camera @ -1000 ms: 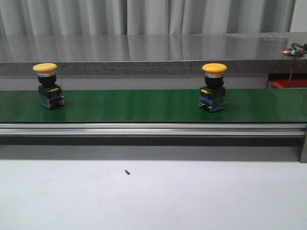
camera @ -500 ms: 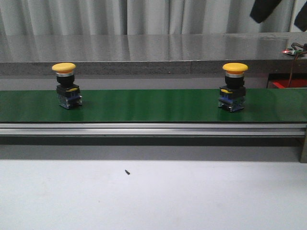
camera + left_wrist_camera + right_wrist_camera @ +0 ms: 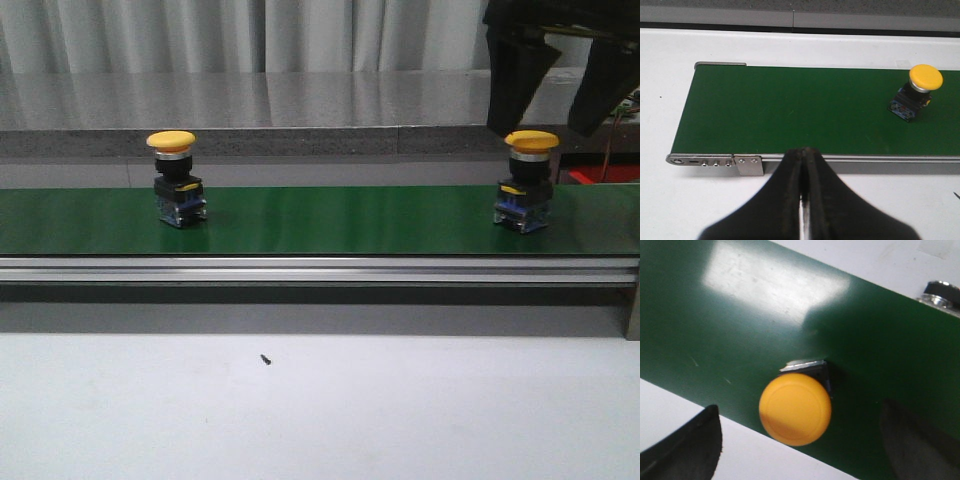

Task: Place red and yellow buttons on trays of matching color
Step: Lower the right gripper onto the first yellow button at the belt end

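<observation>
Right pincer (image 3: 548,85) gapes open over the button (image 3: 527,180) at belt's (image 3: 320,220) three o'clock; tilted descent risks toppling it.

The green belt (image 3: 320,220) looks smooth and faintly glossy, catching pale reflections. Its side rail (image 3: 300,270) is brushed, silvery metal. Both yellow buttons (image 3: 171,141) (image 3: 532,140) have smooth, satin plastic caps over black plastic bodies. The near tabletop (image 3: 320,410) is matt white; the far counter (image 3: 260,105) is polished grey.
</observation>
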`<state>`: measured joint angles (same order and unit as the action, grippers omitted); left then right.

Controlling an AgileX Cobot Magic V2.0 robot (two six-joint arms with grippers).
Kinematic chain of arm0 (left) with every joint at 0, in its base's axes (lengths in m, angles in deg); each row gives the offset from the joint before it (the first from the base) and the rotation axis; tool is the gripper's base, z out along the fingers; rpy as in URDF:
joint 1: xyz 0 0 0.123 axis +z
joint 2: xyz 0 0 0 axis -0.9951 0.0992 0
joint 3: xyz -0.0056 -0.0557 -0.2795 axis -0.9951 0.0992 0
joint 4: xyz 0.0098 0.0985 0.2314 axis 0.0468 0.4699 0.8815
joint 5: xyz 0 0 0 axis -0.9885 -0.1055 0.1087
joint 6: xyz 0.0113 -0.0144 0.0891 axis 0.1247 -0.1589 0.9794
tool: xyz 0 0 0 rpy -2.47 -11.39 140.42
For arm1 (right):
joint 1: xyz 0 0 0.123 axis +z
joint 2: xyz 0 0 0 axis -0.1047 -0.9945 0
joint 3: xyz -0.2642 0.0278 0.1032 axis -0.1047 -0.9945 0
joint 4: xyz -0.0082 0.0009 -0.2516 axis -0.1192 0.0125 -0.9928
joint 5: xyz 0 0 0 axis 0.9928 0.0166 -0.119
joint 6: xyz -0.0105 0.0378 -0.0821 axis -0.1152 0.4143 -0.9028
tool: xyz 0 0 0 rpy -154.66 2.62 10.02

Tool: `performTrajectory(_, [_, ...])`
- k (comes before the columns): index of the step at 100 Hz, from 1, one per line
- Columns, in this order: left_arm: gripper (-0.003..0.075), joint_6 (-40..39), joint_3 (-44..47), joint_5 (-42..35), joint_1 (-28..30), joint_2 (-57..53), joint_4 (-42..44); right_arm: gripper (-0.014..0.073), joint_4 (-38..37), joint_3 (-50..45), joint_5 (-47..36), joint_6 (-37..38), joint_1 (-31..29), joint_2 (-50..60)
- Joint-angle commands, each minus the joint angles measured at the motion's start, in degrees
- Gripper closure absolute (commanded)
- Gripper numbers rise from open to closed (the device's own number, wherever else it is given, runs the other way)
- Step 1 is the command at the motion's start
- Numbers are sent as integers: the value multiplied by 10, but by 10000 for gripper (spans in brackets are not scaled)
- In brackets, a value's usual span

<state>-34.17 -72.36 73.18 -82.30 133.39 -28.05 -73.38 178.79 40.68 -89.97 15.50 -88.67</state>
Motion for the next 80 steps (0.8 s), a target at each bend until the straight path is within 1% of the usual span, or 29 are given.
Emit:
performTrajectory(1, [740,-2,-16,-39,-4,-1,-7,-41,-12,22,2,4,-2,17])
performTrajectory(12, [740,-2,-16,-39,-4,-1,-7,-36,-12,22,6,4,-2,11])
performTrajectory(17, [740,-2,-16,-39,-4,-1,-7,0,-12,22,7,4,-2,9])
performTrajectory(22, [740,-2,-16,-39,-4,-1,-7,74,-13,22,9,4,-2,7])
performTrajectory(27, [740,-2,-16,-39,-4,-1,-7,193,-13,22,12,4,-2,6])
performTrajectory(29, [740,-2,-16,-39,-4,-1,-7,223,-13,22,13,4,-2,5])
performTrajectory(34, [740,-2,-16,-39,-4,-1,-7,333,-13,22,13,4,-2,5])
performTrajectory(37, [740,-2,-16,-39,-4,-1,-7,373,-13,22,12,4,-2,5])
performTrajectory(41, [740,-2,-16,-39,-4,-1,-7,407,-13,22,11,4,-2,5])
performTrajectory(63, [740,-2,-16,-39,-4,-1,-7,416,-13,22,20,5,-11,28])
performTrajectory(80, [740,-2,-16,-39,-4,-1,-6,416,-12,20,53,6,-62,80])
